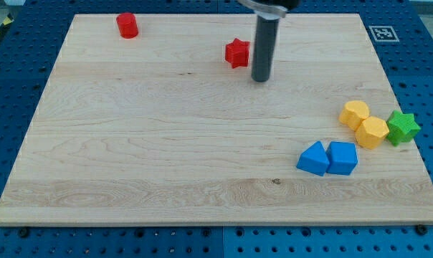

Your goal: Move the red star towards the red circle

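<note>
My tip [260,79] has no fingers to open or close; it sits just beside the red star [237,53], at its four o'clock. The red circle [127,25] lies well apart, toward ten o'clock.

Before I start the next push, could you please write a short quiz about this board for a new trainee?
1. True or false: my tip is at the view's right of the red star.
2. Which block lies nearest the view's top left corner? A) green star B) red circle C) blue blocks
3. Fill in: the two yellow blocks sit directly at the view's left of the ____ star.

Key: 1 true. 2 B. 3 green.
</note>
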Robot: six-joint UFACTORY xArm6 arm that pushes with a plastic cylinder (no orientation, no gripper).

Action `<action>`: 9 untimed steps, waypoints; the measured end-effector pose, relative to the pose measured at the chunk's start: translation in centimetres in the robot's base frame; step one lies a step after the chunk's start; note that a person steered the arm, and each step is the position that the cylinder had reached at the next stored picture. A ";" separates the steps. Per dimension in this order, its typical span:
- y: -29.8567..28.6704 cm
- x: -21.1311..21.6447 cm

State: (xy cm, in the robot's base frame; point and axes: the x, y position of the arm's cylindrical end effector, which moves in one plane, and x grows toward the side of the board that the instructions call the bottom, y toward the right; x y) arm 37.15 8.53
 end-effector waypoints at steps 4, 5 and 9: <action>-5.9 -5.3; -5.6 -2.3; -9.5 -7.4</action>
State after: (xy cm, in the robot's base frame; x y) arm 29.78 -0.98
